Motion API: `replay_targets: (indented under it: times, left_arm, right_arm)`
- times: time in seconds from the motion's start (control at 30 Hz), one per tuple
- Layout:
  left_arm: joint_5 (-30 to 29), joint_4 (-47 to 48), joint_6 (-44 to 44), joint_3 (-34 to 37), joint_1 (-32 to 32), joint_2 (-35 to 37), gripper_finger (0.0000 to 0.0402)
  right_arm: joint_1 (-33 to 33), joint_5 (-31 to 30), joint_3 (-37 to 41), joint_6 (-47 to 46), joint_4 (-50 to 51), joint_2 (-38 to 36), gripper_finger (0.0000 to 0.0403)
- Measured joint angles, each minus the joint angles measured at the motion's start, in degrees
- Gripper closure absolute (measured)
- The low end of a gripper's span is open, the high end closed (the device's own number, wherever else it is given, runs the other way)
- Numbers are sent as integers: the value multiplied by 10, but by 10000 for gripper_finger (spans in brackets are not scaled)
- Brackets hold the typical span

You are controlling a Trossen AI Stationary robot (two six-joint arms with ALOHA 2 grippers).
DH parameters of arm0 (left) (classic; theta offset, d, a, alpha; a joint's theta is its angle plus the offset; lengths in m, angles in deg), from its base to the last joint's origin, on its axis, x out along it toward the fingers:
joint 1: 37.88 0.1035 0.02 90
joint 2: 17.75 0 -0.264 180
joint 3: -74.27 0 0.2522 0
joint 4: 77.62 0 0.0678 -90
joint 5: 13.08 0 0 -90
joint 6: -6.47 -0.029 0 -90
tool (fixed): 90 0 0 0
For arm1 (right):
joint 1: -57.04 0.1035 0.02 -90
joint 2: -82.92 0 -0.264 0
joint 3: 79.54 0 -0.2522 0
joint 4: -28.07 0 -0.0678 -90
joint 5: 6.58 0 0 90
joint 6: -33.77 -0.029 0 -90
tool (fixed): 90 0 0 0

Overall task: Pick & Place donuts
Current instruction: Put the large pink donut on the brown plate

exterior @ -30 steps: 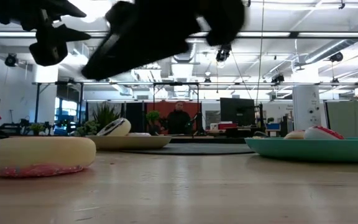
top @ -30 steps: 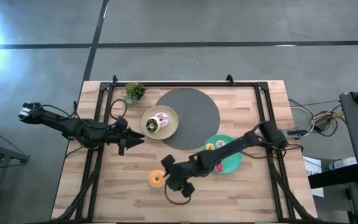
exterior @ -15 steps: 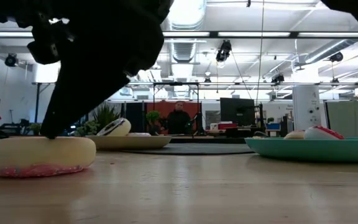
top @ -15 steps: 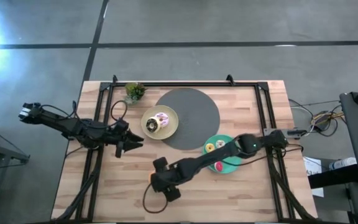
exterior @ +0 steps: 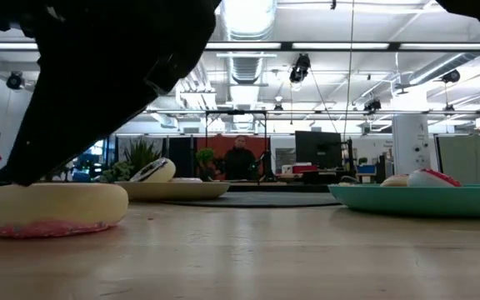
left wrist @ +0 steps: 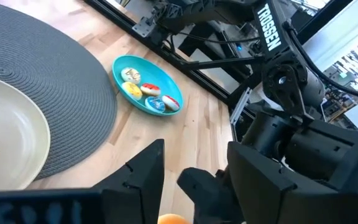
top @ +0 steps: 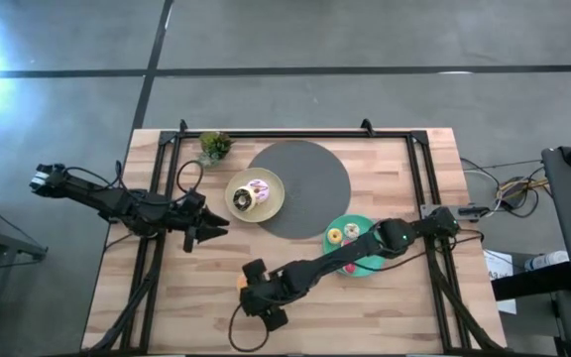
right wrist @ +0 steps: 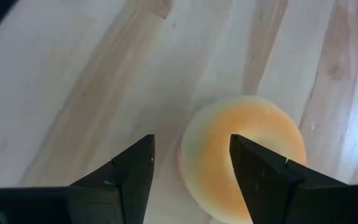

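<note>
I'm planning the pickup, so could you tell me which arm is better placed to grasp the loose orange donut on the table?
The right gripper: open and directly over the orange donut. The left gripper hovers farther off.

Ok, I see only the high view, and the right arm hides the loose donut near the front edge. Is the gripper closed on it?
Observer: No. In the right wrist view the right gripper is open, and the loose donut sits off centre: one finger overlaps it.
Operator: Which face is up?
Observer: Orange. The low view shows it lying flat with the pink frosting against the table.
Operator: And the cream plate, do its donuts lie flat?
Observer: Not all. In the low view the tilted donut leans up on its edge on the cream plate. The left gripper waits beside that plate, open.
</note>
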Motion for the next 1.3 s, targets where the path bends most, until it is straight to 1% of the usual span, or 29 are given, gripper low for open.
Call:
replay_targets:
  times: [0.13, 0.4, 0.5, 0.6, 0.73, 0.83, 0.9, 0.97, 1.03, 1.17, 1.3]
  left_arm:
    - [0, 1, 0, 0, 0, 0, 252]
    - [2, 11, 2, 0, 0, 0, 252]
    - [3, 12, 5, 0, 0, 0, 252]
    - [7, 12, 5, 0, 0, 0, 252]
    - [9, 13, 5, 0, 0, 0, 252]
    - [9, 13, 6, 0, 0, 0, 252]
    - [11, 13, 6, 0, 0, 0, 252]
    - [11, 13, 6, 0, 0, 0, 252]
    - [11, 13, 6, 0, 0, 0, 252]
    - [15, 13, 3, 1, 0, 0, 252]
    - [26, 12, 1, 1, -1, 5, 252]
  right_arm:
    - [1, -26, 5, -11, -5, 12, 202]
    - [0, -31, 4, -12, -18, 34, 202]
    - [0, -39, 4, -34, -18, 34, 207]
    - [-4, -55, 4, -59, -16, 35, 227]
    - [-15, -44, 4, -95, -15, 33, 280]
    - [-24, -29, 5, -150, -10, 24, 329]
    - [-32, -29, 6, -196, -3, 13, 359]
    - [-39, -31, 7, -248, 7, -6, 381]
    - [-45, -43, 7, -303, 13, -32, 387]
    - [-54, -74, 13, -411, 2, -88, 387]
    - [-70, -129, 56, -552, 4, -135, 388]
